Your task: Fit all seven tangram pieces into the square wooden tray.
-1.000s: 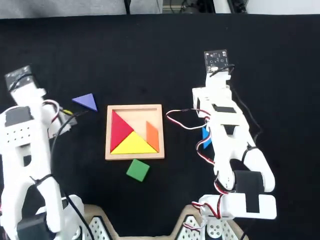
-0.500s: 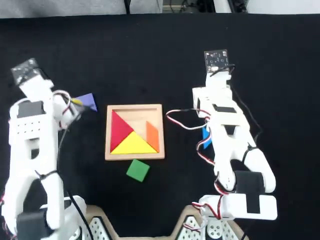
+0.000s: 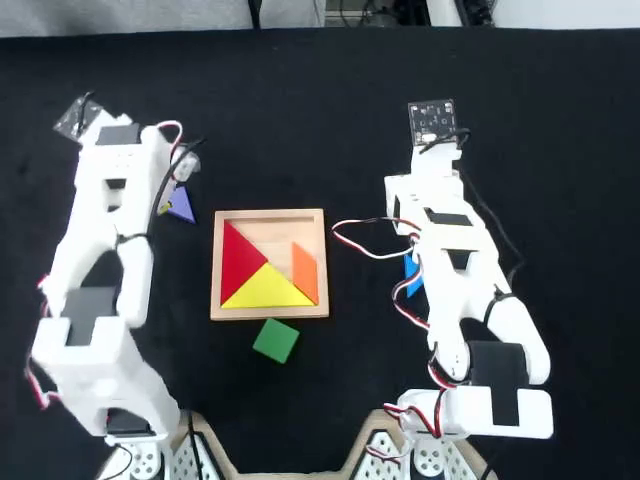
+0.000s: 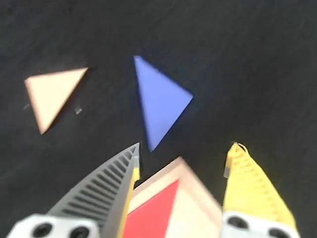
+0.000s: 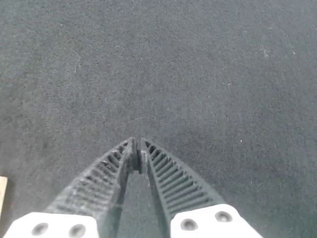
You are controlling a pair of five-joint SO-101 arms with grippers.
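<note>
The square wooden tray point(image 3: 268, 215) lies mid-table and holds a red triangle point(image 3: 240, 258), a yellow triangle point(image 3: 268, 290) and an orange piece point(image 3: 305, 270). A green square point(image 3: 275, 340) lies on the cloth just in front of the tray. Beside the tray's far left corner, a purple-blue triangle point(image 3: 182, 207) point(image 4: 161, 101) sits partly under my left gripper point(image 3: 178, 185) point(image 4: 185, 148), which hovers open just above it. A pale triangle point(image 4: 52, 94) lies next to it. A blue piece point(image 3: 411, 276) peeks out from under the right arm point(image 3: 450, 240). My right gripper point(image 5: 137, 146) is shut on nothing over bare cloth.
Black cloth covers the whole table. The tray's corner point(image 4: 181, 166) and the red triangle point(image 4: 153, 213) show between the left gripper's fingers. Both arm bases stand at the near edge. Open cloth lies behind the tray and at the far right.
The left arm has swung away from the near edge and towards the tray, and now stands over the purple-blue triangle. The right arm and all pieces have kept still.
</note>
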